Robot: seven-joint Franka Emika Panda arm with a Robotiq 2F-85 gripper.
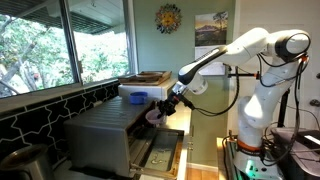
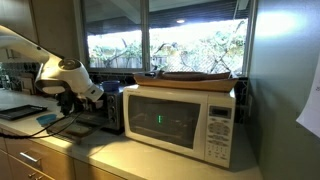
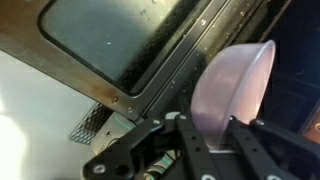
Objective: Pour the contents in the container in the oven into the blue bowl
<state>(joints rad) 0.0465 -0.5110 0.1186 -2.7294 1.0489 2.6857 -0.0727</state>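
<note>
The grey-silver oven (image 1: 105, 135) stands on the counter with its glass door (image 1: 160, 155) dropped open. It also shows in an exterior view (image 2: 112, 105) beside the microwave. My gripper (image 1: 166, 103) hangs just above the open door, in front of the oven's mouth. It is shut on the rim of the lavender-pink container (image 1: 153, 115). In the wrist view the container (image 3: 238, 85) sits tilted between the two fingers of my gripper (image 3: 207, 118), above the door glass (image 3: 120, 40). Its contents are hidden. A small blue bowl (image 2: 46, 120) sits on the counter beyond the door.
A large white microwave (image 2: 180, 120) with a flat tray (image 2: 190, 76) on top stands beside the oven, against the window. It also shows in an exterior view (image 1: 145, 90). A dark tray (image 2: 20, 112) lies on the counter. The wall is black-tiled (image 1: 40, 115).
</note>
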